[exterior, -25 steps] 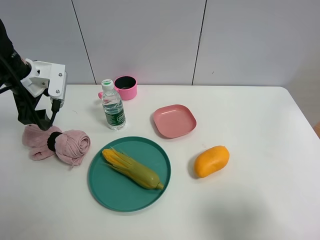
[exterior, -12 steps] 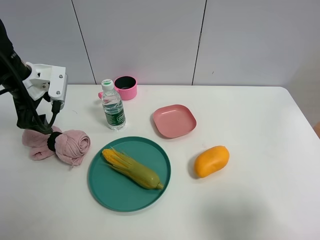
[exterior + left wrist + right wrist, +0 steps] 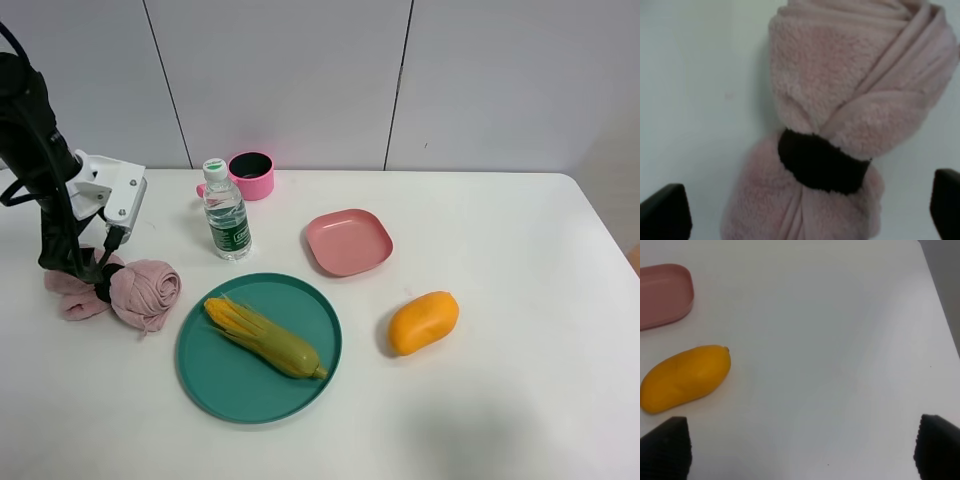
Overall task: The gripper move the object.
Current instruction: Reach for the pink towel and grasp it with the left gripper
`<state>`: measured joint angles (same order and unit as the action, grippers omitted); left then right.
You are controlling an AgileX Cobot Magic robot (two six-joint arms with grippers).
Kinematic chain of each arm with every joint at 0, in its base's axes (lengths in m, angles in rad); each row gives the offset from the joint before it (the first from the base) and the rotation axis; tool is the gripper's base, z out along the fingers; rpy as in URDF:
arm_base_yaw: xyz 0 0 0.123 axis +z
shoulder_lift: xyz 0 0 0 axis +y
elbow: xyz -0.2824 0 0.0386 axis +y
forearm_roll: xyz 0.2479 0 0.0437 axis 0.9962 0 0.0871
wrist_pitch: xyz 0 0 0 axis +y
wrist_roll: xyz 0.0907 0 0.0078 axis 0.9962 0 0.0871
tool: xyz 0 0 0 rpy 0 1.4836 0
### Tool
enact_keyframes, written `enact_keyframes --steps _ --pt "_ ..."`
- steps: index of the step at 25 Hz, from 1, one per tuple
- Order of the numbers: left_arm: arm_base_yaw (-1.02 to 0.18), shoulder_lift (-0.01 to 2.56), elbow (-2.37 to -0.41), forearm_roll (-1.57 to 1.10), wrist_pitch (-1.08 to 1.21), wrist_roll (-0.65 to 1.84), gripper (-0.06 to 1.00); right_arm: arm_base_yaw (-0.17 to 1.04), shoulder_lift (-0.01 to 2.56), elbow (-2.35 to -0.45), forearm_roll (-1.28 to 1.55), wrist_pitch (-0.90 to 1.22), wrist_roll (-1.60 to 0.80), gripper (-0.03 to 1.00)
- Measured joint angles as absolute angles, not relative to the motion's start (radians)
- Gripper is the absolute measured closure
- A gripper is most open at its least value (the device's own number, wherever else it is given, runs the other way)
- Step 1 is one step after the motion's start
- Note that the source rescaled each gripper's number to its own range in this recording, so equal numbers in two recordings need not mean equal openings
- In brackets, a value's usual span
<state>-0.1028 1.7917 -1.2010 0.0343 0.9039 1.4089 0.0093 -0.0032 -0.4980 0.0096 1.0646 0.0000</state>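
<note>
My black left gripper (image 3: pixel 80 268) hangs spread wide over the black band (image 3: pixel 820 162) cinching the fuzzy pale-pink rolled towel (image 3: pixel 840 85), probably its narrowest hold.

Corn (image 3: pixel 265 337) lies on the teal plate (image 3: pixel 215 388), near a mango (image 3: pixel 423 322).

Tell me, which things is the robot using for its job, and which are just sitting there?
For the job:
left gripper, open over the towel
rolled pink towel with a black band

Just lying about:
water bottle
pink cup
square pink plate
green plate
corn cob on the green plate
mango
</note>
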Motion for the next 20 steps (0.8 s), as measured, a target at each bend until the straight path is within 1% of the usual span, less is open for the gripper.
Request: enact_keyframes --steps 9,20 --pt "-0.099 1.908 -1.203 0.036 0.859 1.416 -0.05 0.009 -0.003 -0.498 0.01 1.065 0.0 -0.03" --pt "0.015 1.958 -1.203 0.03 0.86 1.426 -0.05 0.009 -0.003 -0.498 0.01 1.065 0.0 -0.03"
